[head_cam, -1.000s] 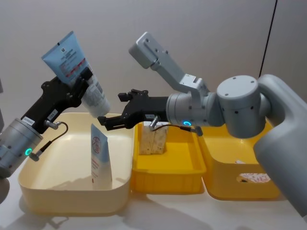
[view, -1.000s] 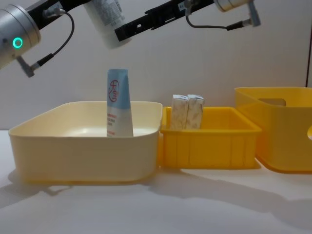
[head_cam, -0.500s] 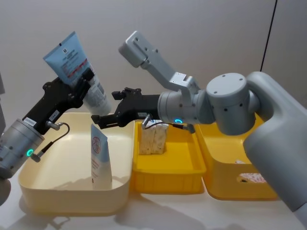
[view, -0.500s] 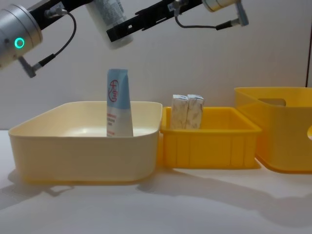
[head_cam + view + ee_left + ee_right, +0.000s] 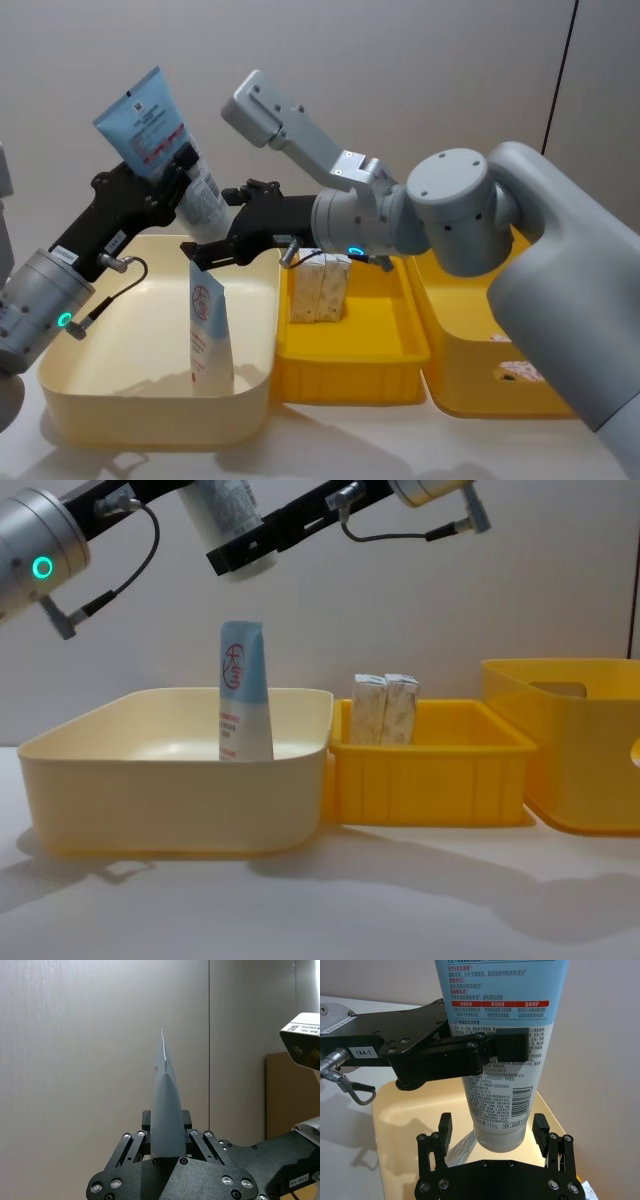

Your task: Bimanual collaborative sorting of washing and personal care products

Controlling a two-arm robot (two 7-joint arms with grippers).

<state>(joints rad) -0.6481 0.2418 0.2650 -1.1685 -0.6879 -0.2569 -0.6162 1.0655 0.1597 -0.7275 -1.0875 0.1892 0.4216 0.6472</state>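
Plastic bins, three in all, stand in a row on the table: a cream bin (image 5: 120, 385) on the robot's left, a small yellow bin (image 5: 350, 355) in the middle and a taller yellow bin (image 5: 480, 380) on the right. Two squeeze tubes are in view. One tube (image 5: 208, 330) stands upright inside the cream bin near its right wall. The other, the held tube (image 5: 165, 145), is clamped across its middle by the left gripper (image 5: 172, 178) high above the cream bin, crimped end up and cap end down. Two beige cartons (image 5: 320, 290) stand upright, side by side and touching, at the back of the small yellow bin.

The right gripper (image 5: 215, 245) reaches across from the right with its fingers spread wide at the held tube's cap end. The right wrist view shows that cap end (image 5: 502, 1135) between the open fingers (image 5: 441, 1132) without contact, plus the printed barcode. The chest view shows the cartons' (image 5: 384, 709) height above the bin rim.
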